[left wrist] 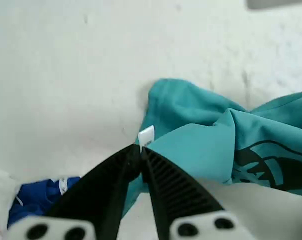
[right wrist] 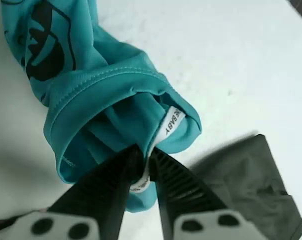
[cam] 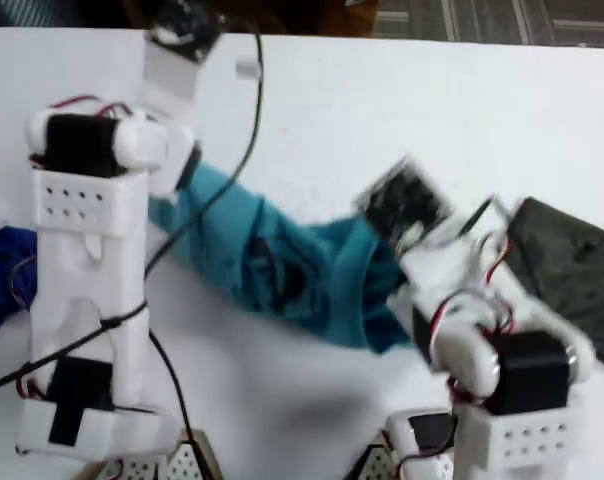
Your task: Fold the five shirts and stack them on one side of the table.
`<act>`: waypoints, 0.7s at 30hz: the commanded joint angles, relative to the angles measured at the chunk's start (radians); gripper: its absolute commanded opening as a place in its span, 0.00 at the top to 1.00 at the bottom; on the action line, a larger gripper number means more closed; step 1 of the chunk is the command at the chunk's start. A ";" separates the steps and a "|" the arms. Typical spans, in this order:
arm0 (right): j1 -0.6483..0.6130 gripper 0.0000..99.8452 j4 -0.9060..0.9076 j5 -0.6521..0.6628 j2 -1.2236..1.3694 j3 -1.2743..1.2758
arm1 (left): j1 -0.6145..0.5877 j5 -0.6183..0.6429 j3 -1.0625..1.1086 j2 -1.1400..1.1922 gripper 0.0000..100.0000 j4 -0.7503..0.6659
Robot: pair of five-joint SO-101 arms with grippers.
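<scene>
**Teal shirt [cam: 282, 265] held at both ends**

The shirt lies bunched up in the middle of the counter [cam: 382, 110]. It is long and thin, and its long way runs from the left side to the right side.

The left tool [left wrist: 142, 152] is pinched shut on one end, right by a small white tag [left wrist: 146, 136]. The right tool [right wrist: 143, 161] is pinched shut on the other end, beside a label [right wrist: 173, 121]. So each arm has the end nearest to it.

A dark shirt [cam: 567, 265] lies by the right edge, just beside the right tool. A blue shirt [cam: 2, 275] lies by the left edge.

I think the next move is to pull the two ends apart so the shirt goes flat. Both tools would need a tight hold for that.
</scene>
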 commanded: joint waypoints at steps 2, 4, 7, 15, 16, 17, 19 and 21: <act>0.013 0.98 -0.010 0.028 -0.059 0.187 | -0.005 -0.011 0.133 -0.049 0.97 0.011; 0.010 0.98 -0.019 0.040 -0.058 0.230 | -0.002 -0.012 0.186 -0.049 0.97 -0.008; 0.012 0.98 0.015 0.186 -0.025 0.321 | 0.009 -0.014 0.269 -0.049 0.97 -0.018; 0.127 0.86 0.019 0.460 0.254 0.275 | 0.021 -0.014 0.389 -0.049 0.97 -0.112; 0.130 0.82 0.019 0.460 0.292 0.255 | 0.021 -0.014 0.395 -0.049 0.97 -0.118; 0.133 0.77 0.019 0.460 0.328 0.235 | 0.021 -0.014 0.401 -0.049 0.97 -0.126; 0.133 0.69 0.019 0.460 0.380 0.187 | 0.021 -0.014 0.417 -0.049 0.97 -0.140; 0.133 0.66 0.019 0.460 0.400 0.120 | 0.021 -0.014 0.438 -0.049 0.97 -0.147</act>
